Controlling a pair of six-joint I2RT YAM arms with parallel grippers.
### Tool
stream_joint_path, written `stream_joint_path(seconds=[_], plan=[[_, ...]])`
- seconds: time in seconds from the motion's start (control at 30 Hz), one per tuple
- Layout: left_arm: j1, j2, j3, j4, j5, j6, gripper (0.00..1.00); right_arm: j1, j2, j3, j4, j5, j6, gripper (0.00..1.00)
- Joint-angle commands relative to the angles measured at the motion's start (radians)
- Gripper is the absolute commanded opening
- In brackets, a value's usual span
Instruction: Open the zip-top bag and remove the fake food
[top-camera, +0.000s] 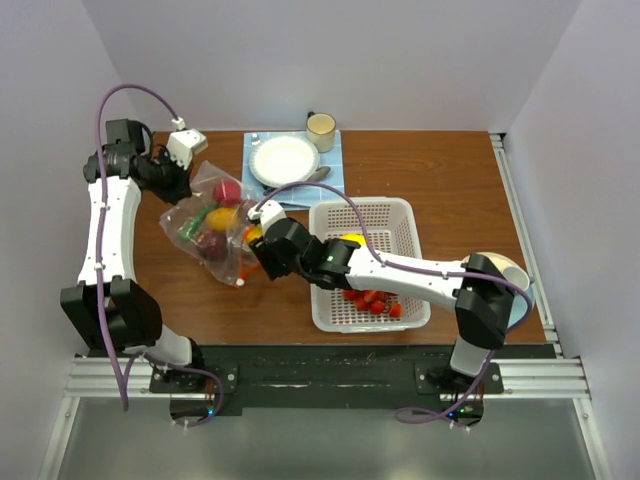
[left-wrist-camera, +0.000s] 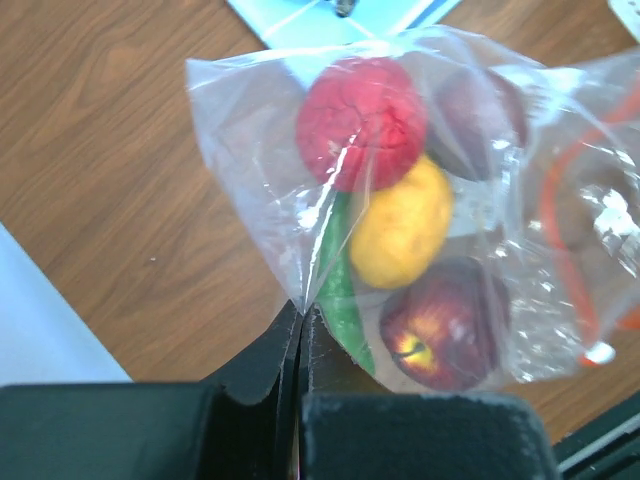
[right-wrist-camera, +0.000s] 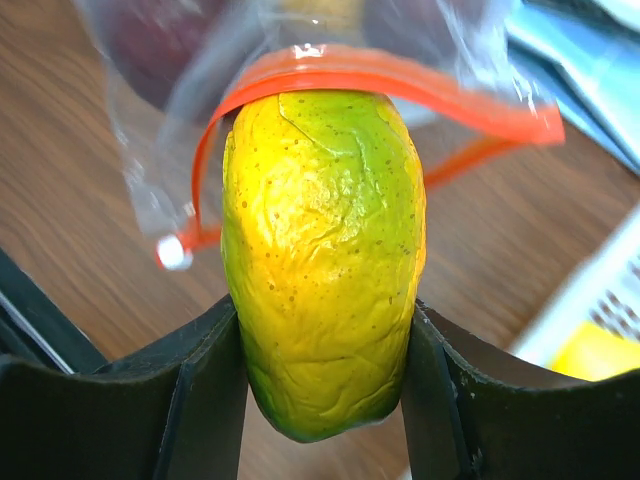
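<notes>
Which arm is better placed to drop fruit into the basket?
Right. The right gripper holds the yellow-green fruit at the mouth of the zip-top bag, near the white basket; the left gripper pinches its corner.

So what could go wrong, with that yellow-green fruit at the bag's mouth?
The orange zip strip loops over the yellow-green fruit and may snag it. The fruit looks glossy, gripped only at its sides by the right hand, so it could slip. The left hand pinches just one corner of the zip-top bag, which might pull free.
</notes>
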Motion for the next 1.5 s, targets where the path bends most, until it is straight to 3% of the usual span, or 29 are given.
stream_joint_path(seconds=[0.0, 0.2, 0.33, 0.4, 0.43, 0.5, 0.53, 0.6, 0.7, 0.83, 1.07, 1.47], plan=[[-0.019, -0.029, -0.061, -0.039, 0.03, -0.025, 0.0, -0.003, -0.085, -0.028, -0.294, 0.074, 0.001, 0.17], [-0.079, -0.029, -0.122, 0.011, -0.004, -0.057, 0.0, -0.06, -0.258, -0.115, -0.472, 0.115, 0.034, 0.17], [-0.106, -0.028, -0.118, 0.014, 0.003, -0.074, 0.0, -0.134, -0.346, -0.158, -0.476, 0.203, 0.064, 0.17], [-0.143, -0.031, -0.107, 0.004, -0.006, -0.091, 0.0, -0.196, -0.339, -0.175, -0.444, 0.217, 0.067, 0.22], [-0.157, -0.034, -0.093, 0.001, -0.009, -0.096, 0.0, -0.209, -0.326, -0.177, -0.434, 0.22, 0.067, 0.39], [-0.18, -0.043, -0.07, -0.009, -0.023, -0.115, 0.0, -0.221, -0.299, -0.178, -0.399, 0.249, 0.064, 0.58], [-0.207, -0.045, -0.041, -0.017, -0.026, -0.12, 0.0, -0.223, -0.267, -0.175, -0.396, 0.253, 0.067, 0.83], [-0.227, -0.049, -0.012, -0.046, -0.032, -0.128, 0.0, -0.221, -0.243, -0.175, -0.372, 0.263, 0.073, 0.98], [-0.23, -0.066, 0.013, -0.063, -0.067, -0.122, 0.0, -0.217, -0.262, -0.197, -0.32, 0.225, 0.065, 0.98], [-0.23, -0.098, -0.097, -0.003, -0.176, -0.096, 0.0, -0.154, -0.322, -0.221, -0.204, 0.184, 0.03, 0.99], [-0.226, -0.06, -0.341, 0.199, -0.427, -0.05, 0.0, 0.026, -0.179, -0.091, -0.151, 0.212, -0.01, 0.99], [-0.2, 0.106, -0.604, 0.524, -0.681, 0.067, 0.0, 0.043, 0.028, -0.099, -0.01, 0.181, -0.039, 0.98]])
